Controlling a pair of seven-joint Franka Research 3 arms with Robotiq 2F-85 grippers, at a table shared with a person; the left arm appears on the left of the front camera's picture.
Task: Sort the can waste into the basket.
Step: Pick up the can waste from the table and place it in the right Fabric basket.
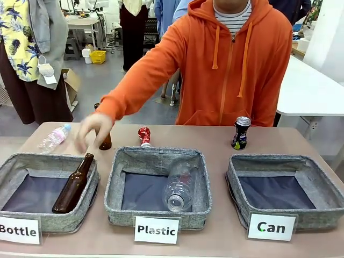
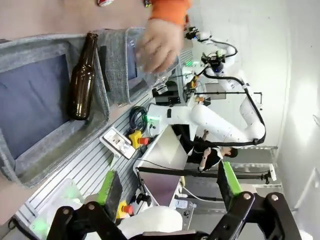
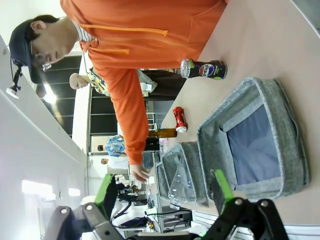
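Observation:
A crushed red can stands on the table behind the middle basket. A black can with a silver top stands upright behind the grey "Can" basket at the right, which holds nothing. In the right wrist view my right gripper is open, well short of the Can basket, with the black can and red can beyond it. My left gripper is open too, away from the table with nothing between its fingers.
The person in an orange hoodie reaches a hand to a brown bottle standing on the table. The "Bottle" basket holds a brown bottle. The "Plastic" basket holds a clear bottle. Another plastic bottle lies far left.

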